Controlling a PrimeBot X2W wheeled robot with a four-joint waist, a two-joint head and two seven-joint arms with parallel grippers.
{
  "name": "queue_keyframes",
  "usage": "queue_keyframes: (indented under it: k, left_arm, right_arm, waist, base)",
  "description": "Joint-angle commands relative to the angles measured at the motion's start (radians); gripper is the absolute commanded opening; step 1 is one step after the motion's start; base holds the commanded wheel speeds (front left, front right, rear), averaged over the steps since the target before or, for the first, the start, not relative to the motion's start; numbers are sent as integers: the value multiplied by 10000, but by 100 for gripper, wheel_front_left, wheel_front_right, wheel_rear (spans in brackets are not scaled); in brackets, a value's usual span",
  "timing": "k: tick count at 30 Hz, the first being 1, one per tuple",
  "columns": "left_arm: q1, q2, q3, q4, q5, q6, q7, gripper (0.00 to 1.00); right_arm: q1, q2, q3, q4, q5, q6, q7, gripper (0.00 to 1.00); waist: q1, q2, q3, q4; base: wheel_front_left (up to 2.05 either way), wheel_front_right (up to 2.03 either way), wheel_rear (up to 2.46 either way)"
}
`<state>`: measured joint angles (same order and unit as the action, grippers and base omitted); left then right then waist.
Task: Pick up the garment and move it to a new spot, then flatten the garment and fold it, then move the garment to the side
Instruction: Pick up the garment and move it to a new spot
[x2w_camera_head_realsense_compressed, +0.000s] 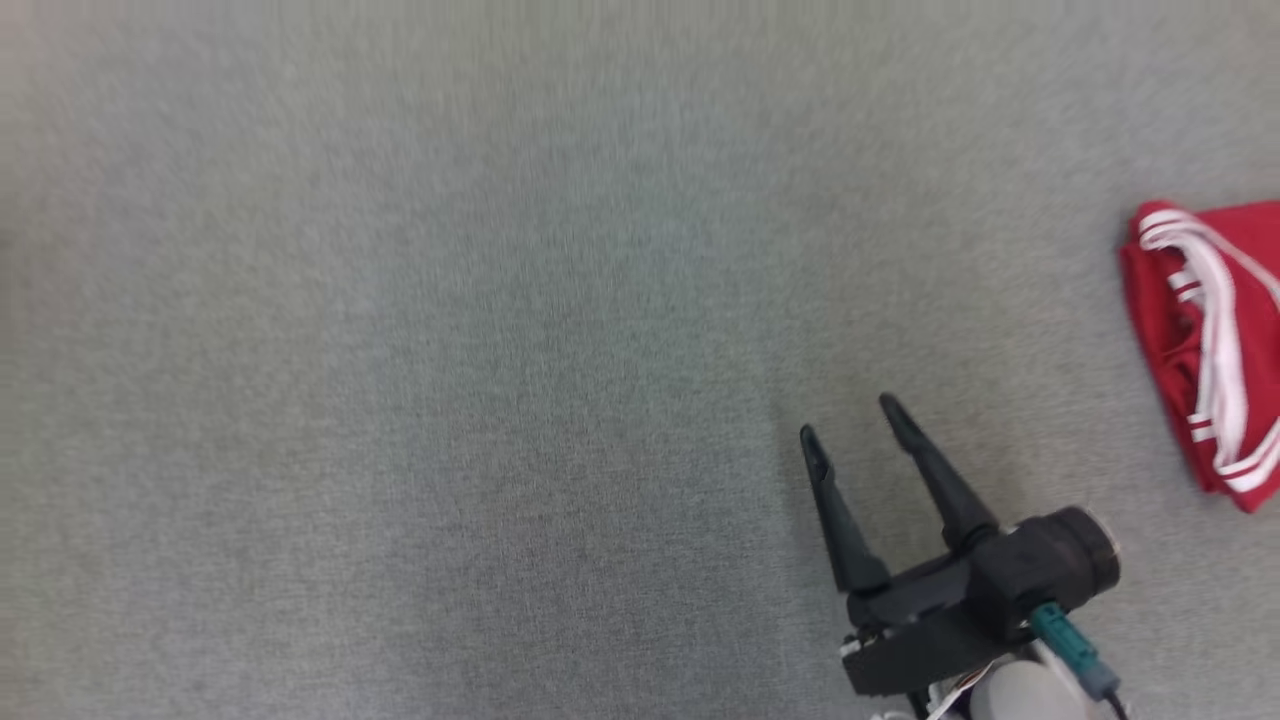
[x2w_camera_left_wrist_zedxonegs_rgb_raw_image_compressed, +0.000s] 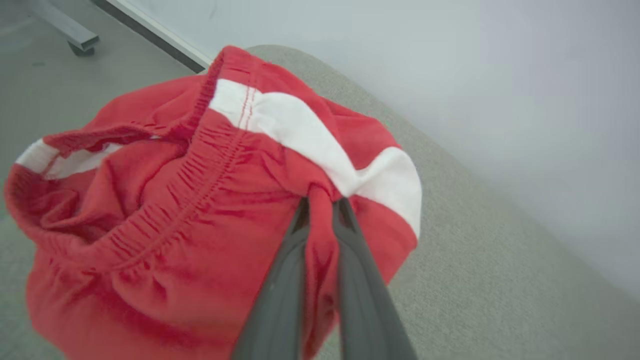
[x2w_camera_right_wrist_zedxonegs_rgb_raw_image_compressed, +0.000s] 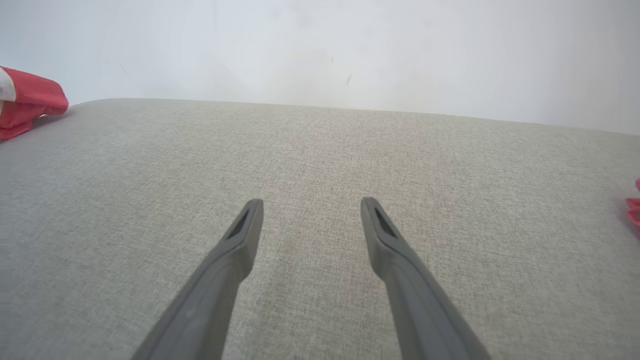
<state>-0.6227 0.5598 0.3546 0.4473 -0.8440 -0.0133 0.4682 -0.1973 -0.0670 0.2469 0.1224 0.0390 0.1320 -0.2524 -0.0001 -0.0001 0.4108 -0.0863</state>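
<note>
I see the left gripper (x2w_camera_left_wrist_zedxonegs_rgb_raw_image_compressed: 322, 204) clenched on a fold of the red garment (x2w_camera_left_wrist_zedxonegs_rgb_raw_image_compressed: 175, 225), bunched near the grey surface's (x2w_camera_left_wrist_zedxonegs_rgb_raw_image_compressed: 500, 280) edge. Right gripper (x2w_camera_head_realsense_compressed: 849, 419) spread wide above that surface.

Garment (x2w_camera_left_wrist_zedxonegs_rgb_raw_image_compressed: 165, 240) cut by bottom edge, pinched fold hidden between left gripper (x2w_camera_left_wrist_zedxonegs_rgb_raw_image_compressed: 322, 201) fingers. Red cloth (x2w_camera_head_realsense_compressed: 1210, 340) cut by right edge. Pink scrap (x2w_camera_right_wrist_zedxonegs_rgb_raw_image_compressed: 634, 207) at edge, unidentifiable. Head view blurred.

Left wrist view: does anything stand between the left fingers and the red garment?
Nothing visible does. The left gripper has its fingers shut on a fold of the red garment, cloth pinched between them.
</note>
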Motion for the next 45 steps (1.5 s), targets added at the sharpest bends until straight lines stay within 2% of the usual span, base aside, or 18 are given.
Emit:
queue_keyframes:
  k: [1, 8, 14, 23, 28, 33, 37, 41, 45]
  left_arm:
    - [189, 67, -15, -171, 118, 0, 27, 0]
    - [420, -134, -455, -1662, -109, -212, 675, 0]
    - [895, -538, -949, -3143, -384, -277, 1323, 0]
    - [1075, -1710, -2473, -5212, -563, -145, 2140, 0]
    - [1346, -2414, -3194, -5798, -671, -108, 2224, 0]
    - [1975, -3177, -3721, -5889, -656, -16, 1893, 0]
    - [2531, -3421, -4004, -5591, -310, -91, 1502, 0]
    - [3274, -3555, -4485, -4640, 486, -352, 638, 0]
    - [3722, -3823, -4953, -3164, 1514, -493, -771, 0]
  right_arm:
    - [181, 59, 67, 125, 78, -28, -44, 100]
    - [599, 127, 160, 838, 389, -28, -107, 100]
    - [944, 158, 326, 1186, 635, -28, -116, 100]
    - [1039, 166, 544, 1294, 1051, -28, -123, 100]
    - [1019, 169, 686, 1264, 1228, -28, -112, 100]
    - [1028, 170, 738, 1150, 1283, -28, -114, 100]
    - [1024, 172, 812, 1076, 1290, -28, -113, 100]
    - [930, 171, 892, 1034, 1331, -28, -116, 100]
    - [900, 173, 901, 1048, 1342, -28, -114, 100]
  waist:
    - [1, 1, -1169, -172]
    - [1, 1, -2743, -578]
    - [1, 1, -3898, -1299]
    - [1, 1, -4225, -2336]
    - [1, 1, -4164, -2854]
    - [1, 1, -3965, -3283]
    - [1, 1, -3817, -3506]
    - [1, 1, -3627, -3740]
    - [1, 1, -3540, -3819]
  base:
    - [0, 0, 0]
    - [0, 0, 0]
    - [0, 0, 0]
    - [0, 0, 0]
    - [0, 0, 0]
    - [0, 0, 0]
    - [0, 0, 0]
    - [0, 0, 0]
    - [0, 0, 0]
